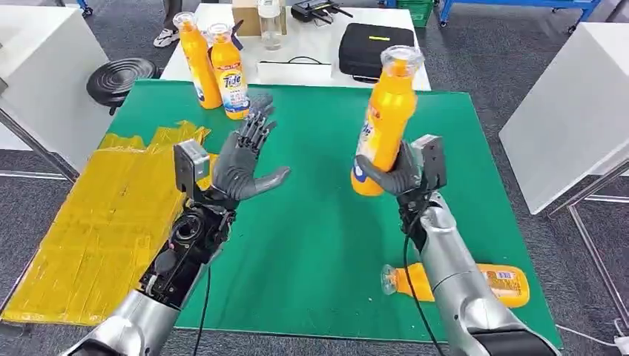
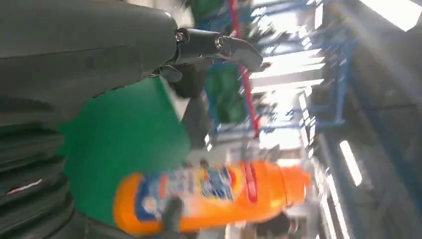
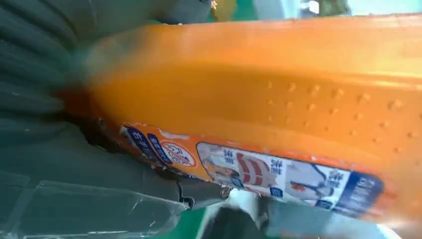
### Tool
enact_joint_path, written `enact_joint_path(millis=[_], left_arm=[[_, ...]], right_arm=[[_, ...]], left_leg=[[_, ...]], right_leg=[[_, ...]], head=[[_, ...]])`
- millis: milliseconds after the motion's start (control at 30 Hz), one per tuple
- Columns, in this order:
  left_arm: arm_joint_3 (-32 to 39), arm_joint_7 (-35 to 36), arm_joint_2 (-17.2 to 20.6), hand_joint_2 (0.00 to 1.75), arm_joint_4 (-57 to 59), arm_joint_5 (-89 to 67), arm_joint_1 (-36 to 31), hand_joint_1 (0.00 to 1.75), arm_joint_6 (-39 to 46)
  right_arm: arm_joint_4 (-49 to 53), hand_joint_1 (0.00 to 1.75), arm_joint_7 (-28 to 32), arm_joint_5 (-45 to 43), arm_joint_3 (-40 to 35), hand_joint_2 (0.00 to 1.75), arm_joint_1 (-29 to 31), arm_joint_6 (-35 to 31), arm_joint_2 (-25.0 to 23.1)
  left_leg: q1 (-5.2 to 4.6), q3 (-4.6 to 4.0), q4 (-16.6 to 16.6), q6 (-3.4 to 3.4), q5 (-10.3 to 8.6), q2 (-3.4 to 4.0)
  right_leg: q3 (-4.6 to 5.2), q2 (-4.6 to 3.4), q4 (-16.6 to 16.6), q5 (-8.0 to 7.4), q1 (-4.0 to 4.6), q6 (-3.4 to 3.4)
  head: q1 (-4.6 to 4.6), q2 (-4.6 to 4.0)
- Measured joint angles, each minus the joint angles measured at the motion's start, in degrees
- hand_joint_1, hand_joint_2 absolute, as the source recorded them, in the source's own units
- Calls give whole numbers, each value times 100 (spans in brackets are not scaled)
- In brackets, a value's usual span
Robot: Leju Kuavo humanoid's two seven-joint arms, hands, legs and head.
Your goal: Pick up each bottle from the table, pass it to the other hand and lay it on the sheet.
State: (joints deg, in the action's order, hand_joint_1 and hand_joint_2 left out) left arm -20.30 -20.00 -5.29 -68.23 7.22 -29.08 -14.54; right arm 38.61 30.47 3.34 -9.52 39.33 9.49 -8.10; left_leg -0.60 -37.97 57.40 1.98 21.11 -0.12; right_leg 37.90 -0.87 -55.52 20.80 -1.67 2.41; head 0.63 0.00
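Observation:
My right hand (image 1: 400, 174) grips an orange Tide bottle (image 1: 386, 122) near its base and holds it upright above the green mat (image 1: 319, 222). The same bottle (image 3: 278, 99) shows up close in the right wrist view, and the bottle (image 2: 209, 194) appears blurred in the left wrist view. My left hand (image 1: 241, 159) is raised with fingers spread, palm toward the bottle, a gap away. Two more orange bottles (image 1: 215, 63) stand at the mat's far left. Another bottle (image 1: 504, 285) lies on its side near the front right, partly behind my right arm. The yellow sheet (image 1: 96, 222) lies at the left.
Beyond the mat, a white table (image 1: 311, 52) carries a black case (image 1: 374, 48), a clear bottle (image 1: 271, 22) and a cardboard box. A black stool (image 1: 119, 78) stands at the back left. White tables flank both sides.

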Motion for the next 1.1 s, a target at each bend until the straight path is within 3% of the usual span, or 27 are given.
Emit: enact_joint_path(millis=[200, 533, 1100], left_arm=[[-195, 473, 9, 175, 352, 170, -221, 0, -61], [-457, 783, 9, 175, 555, 129, -481, 0, 88], [-551, 580, 4, 175, 1042, 297, -555, 0, 258]], right_arm=[[-396, 175, 125, 136, -587, 175, 41, -153, -377], [-394, 175, 147, 319, -1127, 175, 72, -431, -554], [124, 175, 77, 772, -1994, 175, -120, -831, -613]], left_leg=[[4, -5, 0, -3, -3, -6], [4, -6, 1, -3, -3, -5], [8, -6, 0, -5, -4, -5]], right_leg=[[5, 4, 0, 1, 5, -4], [5, 3, 0, -3, 4, -8], [5, 3, 0, -2, 8, -9]], head=[[0, 0], [-2, 0], [-2, 0]])
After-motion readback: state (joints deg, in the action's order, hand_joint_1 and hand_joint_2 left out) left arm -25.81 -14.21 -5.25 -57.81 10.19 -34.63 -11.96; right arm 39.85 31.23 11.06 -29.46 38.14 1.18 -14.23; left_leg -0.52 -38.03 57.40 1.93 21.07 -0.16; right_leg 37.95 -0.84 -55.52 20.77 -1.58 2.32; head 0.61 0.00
